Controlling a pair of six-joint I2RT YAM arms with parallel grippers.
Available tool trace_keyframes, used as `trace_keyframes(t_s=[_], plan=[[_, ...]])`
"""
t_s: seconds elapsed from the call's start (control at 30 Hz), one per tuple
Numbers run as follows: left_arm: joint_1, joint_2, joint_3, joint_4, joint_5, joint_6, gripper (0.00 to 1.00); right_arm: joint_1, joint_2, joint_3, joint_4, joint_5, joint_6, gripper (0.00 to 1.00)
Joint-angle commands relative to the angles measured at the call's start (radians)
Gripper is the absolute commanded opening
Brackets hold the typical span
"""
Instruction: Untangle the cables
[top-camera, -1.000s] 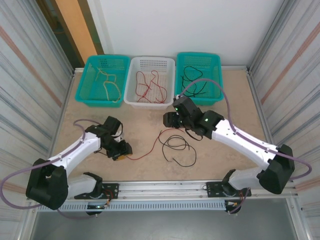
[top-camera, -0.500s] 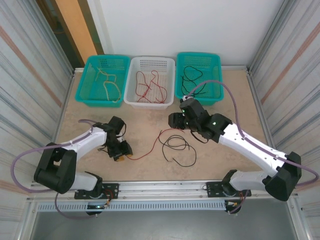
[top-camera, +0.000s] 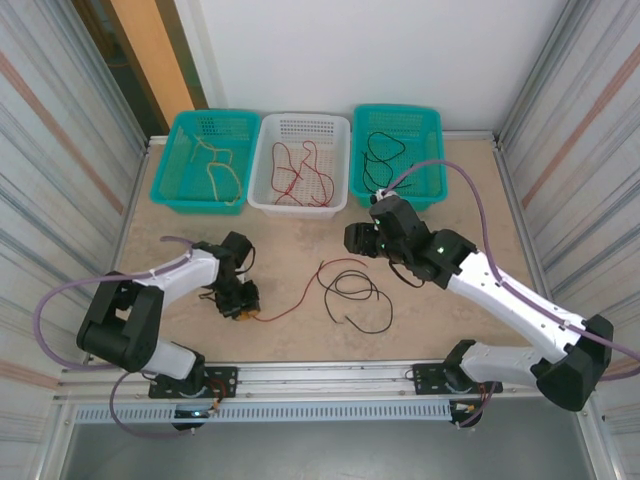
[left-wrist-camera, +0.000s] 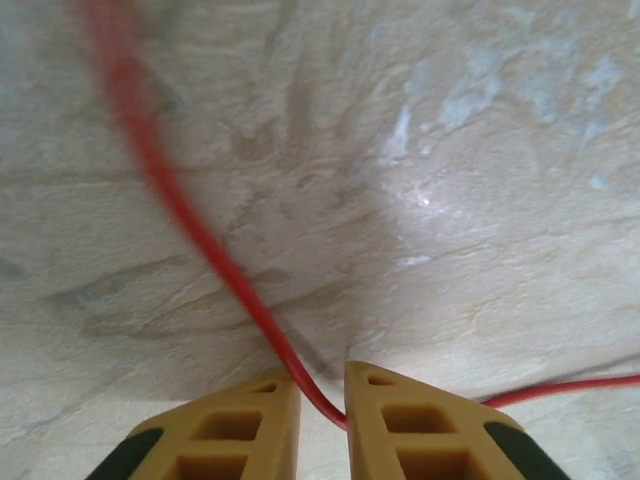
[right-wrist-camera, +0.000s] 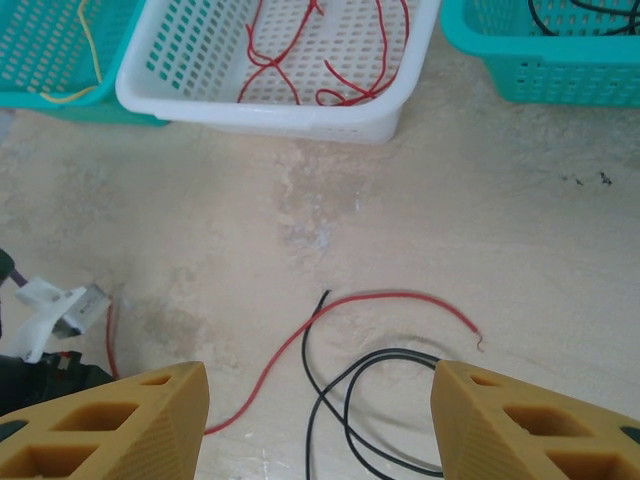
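Beige stone-patterned table (top-camera: 480, 215) boxed in by ribbed metal walls (top-camera: 60, 150), seen from above. Three baskets sit along its far edge, sorted by colour. A teal basket (top-camera: 172, 170) at the far-left corner holds a pale yellow cable (top-camera: 215, 165), a white basket (top-camera: 305, 118) in the middle holds red cables (top-camera: 295, 170), and a second teal basket (top-camera: 397, 108) to its right holds black cables (top-camera: 380, 155). Around the middle of the table, nearer the near edge, a loose red cable (top-camera: 300, 290) crosses a looped black cable (top-camera: 362, 297); these two look like the tangle left to sort. The left gripper (top-camera: 243, 303), low over the table towards the near-left corner, has its yellow fingers (left-wrist-camera: 240, 425) closing around the red cable near one end, which runs between them. This is likely to anchor it or draw it clear of the black loops. The right gripper (top-camera: 352, 240) hangs above the table just beyond the tangle, jaws spread wide and holding nothing, probably lined up to come down on the black cable
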Motion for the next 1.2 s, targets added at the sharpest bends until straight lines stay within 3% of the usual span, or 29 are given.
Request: trace_keyframes(t_s=[0.0, 0.2, 0.37, 0.63, 0.77, 1.03, 1.17], plan=[[-0.006, 0.002, 0.038, 0.074, -0.041, 0.006, 0.13, -0.003, -0.028, -0.016, -0.006, 0.002, 0.021, 0.59], [-0.006, -0.121, 0.096, 0.069, -0.080, 0.030, 0.01, 0.017, -0.046, -0.014, 0.033, -0.011, 0.001, 0.59], [-0.007, -0.271, 0.217, 0.055, -0.076, 0.124, 0.00, 0.074, -0.051, 0.000, 0.106, -0.032, -0.050, 0.60], [-0.006, -0.300, 0.584, 0.038, 0.236, 0.373, 0.00, 0.131, 0.045, 0.090, 0.218, -0.198, -0.132, 0.64], [-0.008, -0.268, 0.741, 0.010, 0.328, 0.434, 0.00, 0.144, 0.103, 0.167, 0.232, -0.228, -0.164, 0.65], [-0.008, -0.227, 0.862, -0.027, 0.395, 0.482, 0.00, 0.159, 0.175, 0.279, 0.233, -0.254, -0.209, 0.65], [-0.008, -0.224, 0.869, -0.026, 0.425, 0.486, 0.00, 0.166, 0.197, 0.297, 0.251, -0.265, -0.208, 0.57]])
